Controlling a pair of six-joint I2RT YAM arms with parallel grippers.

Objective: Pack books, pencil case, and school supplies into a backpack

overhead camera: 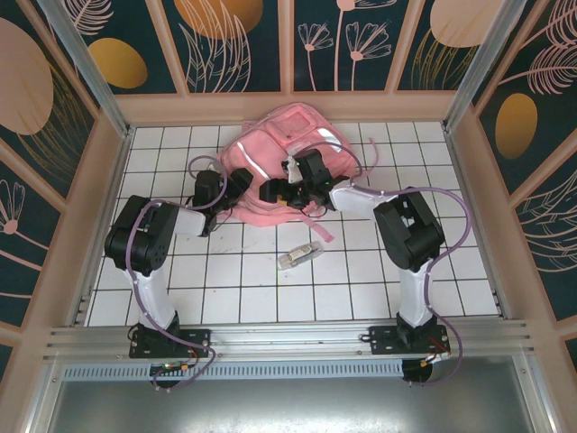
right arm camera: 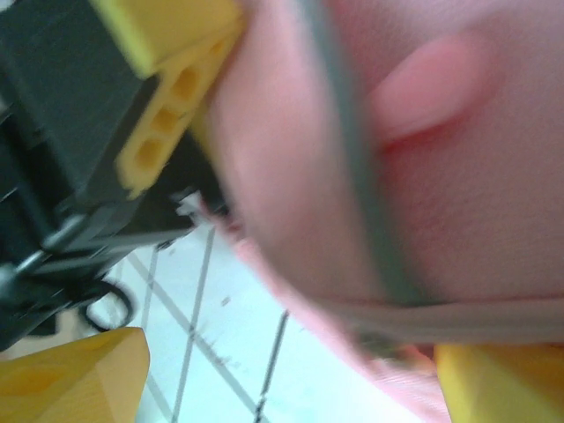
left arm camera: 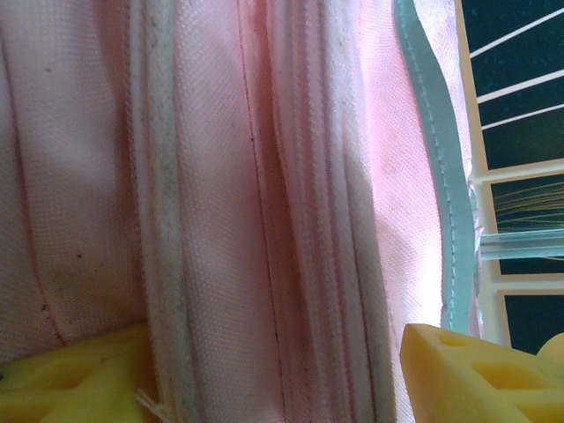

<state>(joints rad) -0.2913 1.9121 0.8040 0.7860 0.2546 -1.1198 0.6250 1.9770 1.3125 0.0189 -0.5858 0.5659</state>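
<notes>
behind both pincers, back toward the arm bases, a narrow transparent oblong box (overhead camera: pixel 298 256) lies alone on the white tiled table (overhead camera: pixel 361 289). its long axis slants from near-left to far-right, and from overhead it looks somewhat closer to the right gripper (right arm camera: pixel 286 379) than to the left gripper (left arm camera: pixel 273 366). ahead of both, the large soft pink backpack (overhead camera: pixel 302 135) slumps with its near edge at their fingertips. the right jaws stand spread wide, released, pink fabric brushing past one finger. the left jaws are apart too, with folds of backpack cloth bunched between them; whether they pinch it cannot be told. fetching the box would likely fall to the right arm, drawing back.
</notes>
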